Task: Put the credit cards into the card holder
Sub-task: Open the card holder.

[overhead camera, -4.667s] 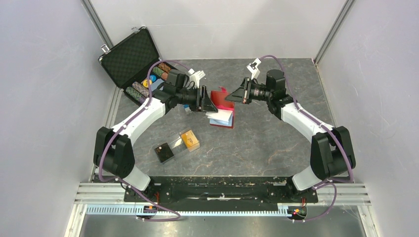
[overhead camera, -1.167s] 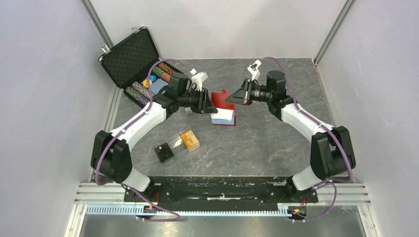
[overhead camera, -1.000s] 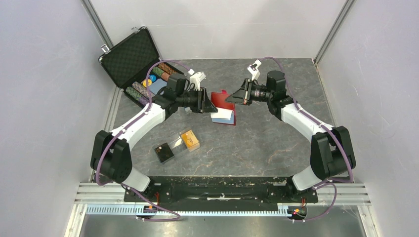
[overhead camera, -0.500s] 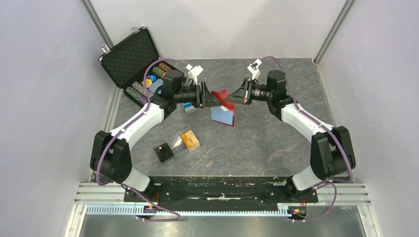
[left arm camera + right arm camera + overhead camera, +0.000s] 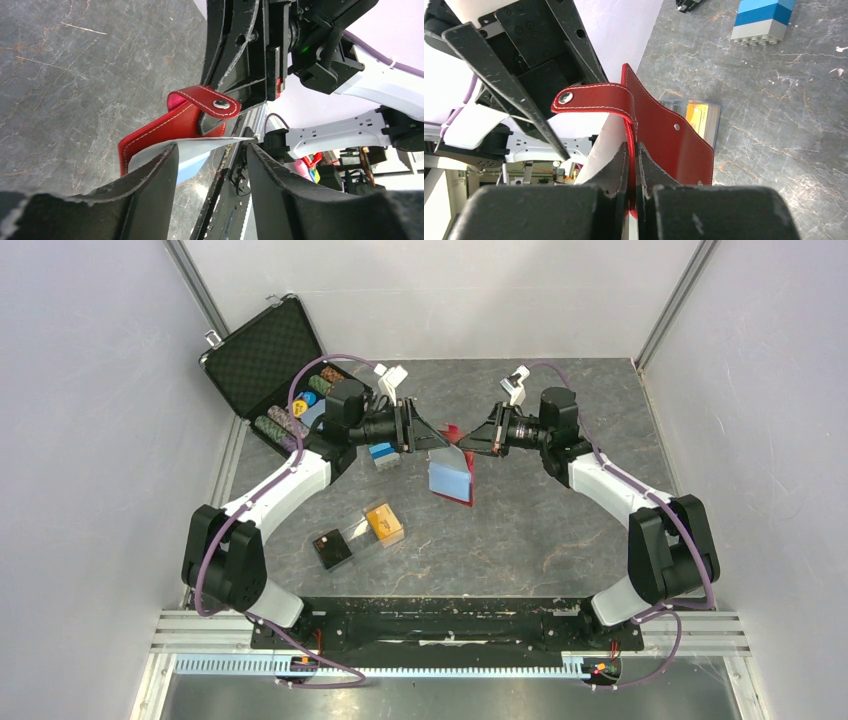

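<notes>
Grey, stone-like surface (image 5: 560,530) fills the floor of a white-walled box. Over its middle, the red card holder (image 5: 664,135) hangs open between the two arms. The right gripper (image 5: 632,165) has its fingers pressed together on the edge of the card holder, with the snap strap curling above. The left gripper (image 5: 211,148) has its fingers apart, and the pale card (image 5: 448,477) reaches across the gap from inside the card holder; I cannot tell if they squeeze it. Orange cards (image 5: 384,523) lie nearer the arm bases beside a black box (image 5: 331,549). A blue block (image 5: 383,454) sits near the open chip case (image 5: 262,358).
</notes>
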`<state>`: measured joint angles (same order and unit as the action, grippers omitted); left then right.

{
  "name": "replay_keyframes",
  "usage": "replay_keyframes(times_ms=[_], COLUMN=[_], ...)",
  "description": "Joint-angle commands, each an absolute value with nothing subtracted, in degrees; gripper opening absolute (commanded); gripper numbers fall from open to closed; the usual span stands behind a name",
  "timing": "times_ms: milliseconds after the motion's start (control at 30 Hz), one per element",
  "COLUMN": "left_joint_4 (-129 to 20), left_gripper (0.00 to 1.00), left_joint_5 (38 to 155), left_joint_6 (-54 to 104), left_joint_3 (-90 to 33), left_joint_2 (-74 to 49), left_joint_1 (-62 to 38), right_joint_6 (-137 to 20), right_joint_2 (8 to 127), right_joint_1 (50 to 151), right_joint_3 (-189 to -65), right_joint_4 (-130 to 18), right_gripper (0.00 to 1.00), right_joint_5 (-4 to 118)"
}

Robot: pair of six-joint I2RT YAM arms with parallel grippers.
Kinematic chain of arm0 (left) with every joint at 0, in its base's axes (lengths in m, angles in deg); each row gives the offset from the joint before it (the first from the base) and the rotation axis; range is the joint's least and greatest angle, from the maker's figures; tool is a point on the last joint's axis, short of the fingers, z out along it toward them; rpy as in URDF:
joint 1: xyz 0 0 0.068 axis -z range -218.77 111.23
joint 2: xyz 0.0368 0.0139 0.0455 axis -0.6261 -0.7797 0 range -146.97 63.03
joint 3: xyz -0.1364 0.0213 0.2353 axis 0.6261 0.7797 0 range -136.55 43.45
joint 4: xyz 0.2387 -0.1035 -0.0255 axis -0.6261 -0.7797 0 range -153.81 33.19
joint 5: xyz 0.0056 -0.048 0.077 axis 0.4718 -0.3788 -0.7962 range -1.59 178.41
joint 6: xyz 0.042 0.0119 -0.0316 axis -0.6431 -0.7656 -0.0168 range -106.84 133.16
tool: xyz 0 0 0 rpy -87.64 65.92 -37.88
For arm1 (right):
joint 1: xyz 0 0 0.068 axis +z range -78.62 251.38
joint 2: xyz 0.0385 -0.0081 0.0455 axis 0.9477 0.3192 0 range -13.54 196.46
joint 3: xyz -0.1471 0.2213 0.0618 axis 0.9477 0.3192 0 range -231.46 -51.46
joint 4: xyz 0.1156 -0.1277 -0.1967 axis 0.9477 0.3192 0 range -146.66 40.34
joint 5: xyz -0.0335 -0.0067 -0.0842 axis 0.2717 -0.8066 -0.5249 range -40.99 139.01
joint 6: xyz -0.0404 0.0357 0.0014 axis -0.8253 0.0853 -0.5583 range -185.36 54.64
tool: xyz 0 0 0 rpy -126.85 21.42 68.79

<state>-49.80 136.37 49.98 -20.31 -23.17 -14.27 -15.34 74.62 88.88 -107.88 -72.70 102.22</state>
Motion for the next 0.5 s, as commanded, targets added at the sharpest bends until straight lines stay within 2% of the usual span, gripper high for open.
replay_keyframes(times_ms=[0, 300, 400, 467], left_joint_4=[-50.49, -54.93, -60.26, -63.57], left_gripper=[0.57, 0.34, 0.34, 0.42], left_joint_5=[136.13, 133.55, 129.71, 125.72], left_joint_6=[44.93, 36.23, 31.80, 29.64], left_joint_3=[-20.00, -20.28, -21.39, -22.52], left_joint_2=[-22.36, -22.64, -23.04, -23.57], left_joint_1=[-14.48, -14.39, -14.32, -14.17], right_joint_6=[-8.37, -5.85, -5.58, -5.52], right_joint_2=[73.02, 73.24, 73.21, 73.28], right_joint_1=[89.11, 89.11, 89.23, 89.30], right_joint_3=[-106.68, -106.87, -107.17, -107.44], right_joint_4=[-80.65, -82.59, -82.59, -82.59], right_gripper=[0.00, 0.00, 0.00, 0.00], right_joint_5=[104.73, 105.26, 105.44, 105.73])
